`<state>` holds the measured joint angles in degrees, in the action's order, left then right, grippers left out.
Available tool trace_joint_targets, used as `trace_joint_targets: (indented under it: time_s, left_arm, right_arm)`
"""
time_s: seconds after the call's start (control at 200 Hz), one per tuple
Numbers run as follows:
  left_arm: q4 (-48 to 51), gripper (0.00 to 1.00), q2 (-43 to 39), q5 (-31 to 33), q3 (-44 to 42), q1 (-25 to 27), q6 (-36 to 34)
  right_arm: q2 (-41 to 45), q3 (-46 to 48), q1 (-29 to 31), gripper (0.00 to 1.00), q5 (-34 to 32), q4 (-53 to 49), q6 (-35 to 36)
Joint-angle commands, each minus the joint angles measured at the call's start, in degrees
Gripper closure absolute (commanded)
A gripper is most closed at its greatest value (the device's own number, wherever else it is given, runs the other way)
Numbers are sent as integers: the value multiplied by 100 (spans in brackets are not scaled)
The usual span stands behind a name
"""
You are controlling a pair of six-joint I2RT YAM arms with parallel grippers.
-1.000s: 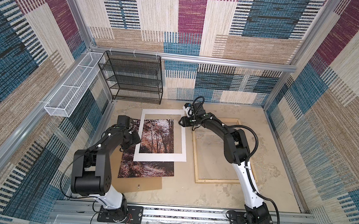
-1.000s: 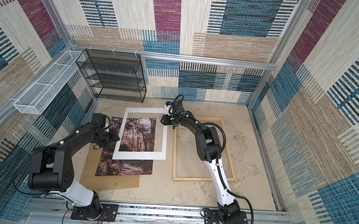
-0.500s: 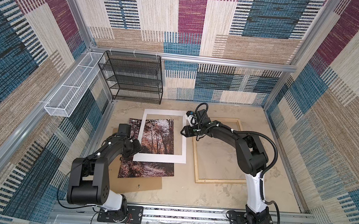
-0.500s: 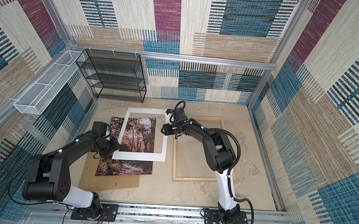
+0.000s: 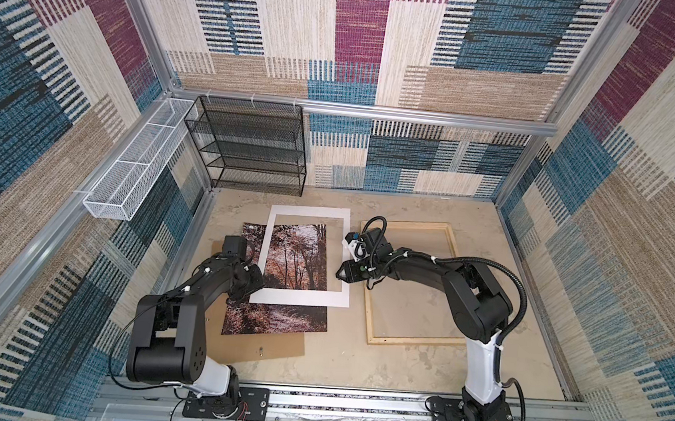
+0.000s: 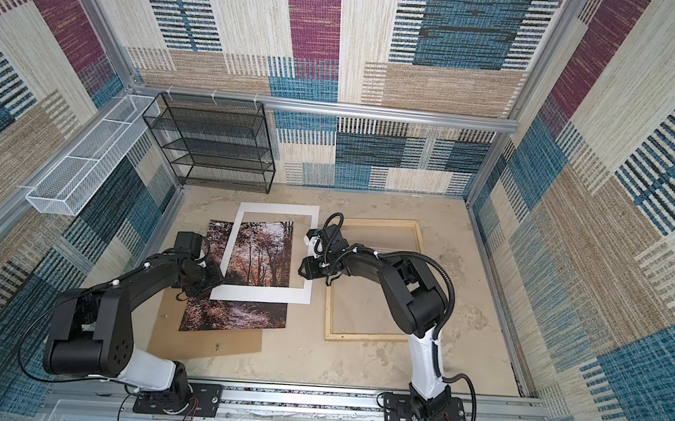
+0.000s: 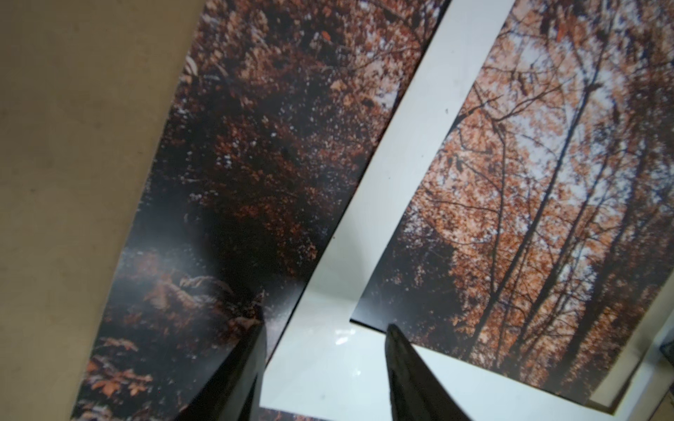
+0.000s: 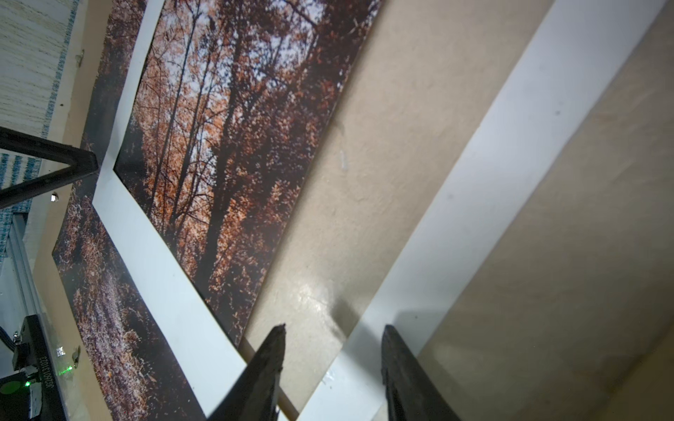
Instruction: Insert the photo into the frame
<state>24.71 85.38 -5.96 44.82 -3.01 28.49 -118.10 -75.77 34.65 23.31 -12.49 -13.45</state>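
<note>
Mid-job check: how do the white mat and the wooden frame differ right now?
The white mat is flat and white; the frame is pale wood strips. The white mat lies over the photo, with trees showing through its window; the frame shows only tabletop inside. Both are rectangular surrounds with open middles, lying side by side.

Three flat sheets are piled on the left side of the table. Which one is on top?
The white mat with the rectangular window. It overlaps the photo, which itself lies on the brown backing board.
</note>
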Motion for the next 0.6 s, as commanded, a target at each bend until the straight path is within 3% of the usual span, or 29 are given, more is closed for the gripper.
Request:
trace_joint_targets:
  time_s: [0.0, 0.26, 0.506, 0.596]
  left_arm:
    - [-56, 44, 49, 34, -24, -5, -44]
    - [-178, 44, 113, -71, -67, -7, -107]
    - [-877, 46, 341, -1348, -96, 53, -216]
    - [-963, 46, 381, -1545, -46, 120, -273]
  right_arm:
    - [-202, -217, -3, 54, -633, -233, 9]
    - [-426, -621, -46, 55, -1122, -520, 230]
    - [-344, -512, -46, 55, -935, -526, 666]
    - [-336, -484, -46, 55, -862, -504, 686]
